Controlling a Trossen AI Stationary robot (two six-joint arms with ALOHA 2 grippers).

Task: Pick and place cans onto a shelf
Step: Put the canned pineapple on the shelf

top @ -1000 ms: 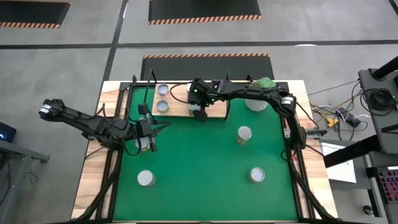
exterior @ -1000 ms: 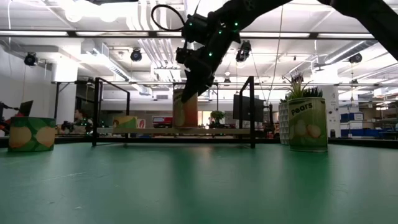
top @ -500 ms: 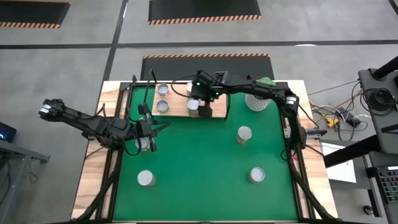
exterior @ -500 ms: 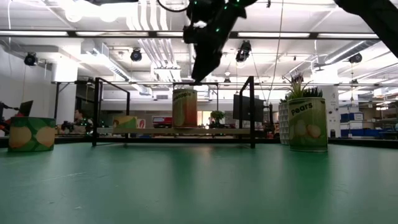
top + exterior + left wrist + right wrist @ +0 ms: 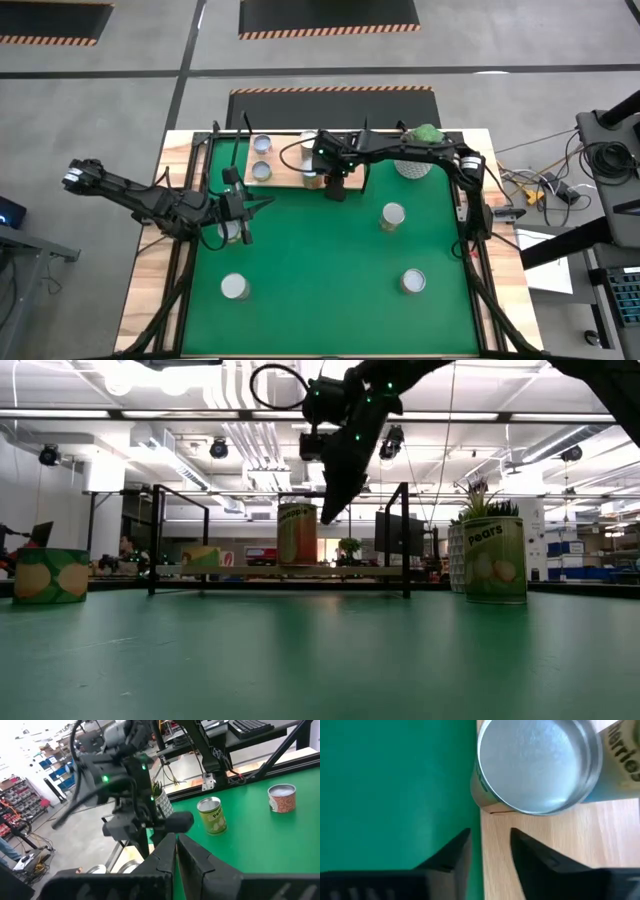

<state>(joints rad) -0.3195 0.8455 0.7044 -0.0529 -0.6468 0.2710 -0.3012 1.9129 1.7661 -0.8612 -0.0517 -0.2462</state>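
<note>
The light-wood shelf [image 5: 288,181] stands at the mat's far side. Four cans stand on it: two at its left end [image 5: 262,146] [image 5: 261,171] and two near its middle [image 5: 312,173], one of these at the board's near edge [image 5: 537,765]. My right gripper [image 5: 335,188] hovers open and empty just near-right of that can and above it [image 5: 328,515]. My left gripper [image 5: 258,204] is shut and empty over the mat's left part, beside a can [image 5: 232,233] standing on the mat.
Three more cans stand on the green mat: right of centre [image 5: 393,215], near right [image 5: 413,281] and near left [image 5: 235,287]. A white pot with a green plant [image 5: 412,165] stands right of the shelf. The shelf's black frame uprights [image 5: 405,540] rise at its ends.
My right gripper has moved away from the nearer can on the shelf's middle, toward the table's near edge and a little right. The can stays upright on the board.
</note>
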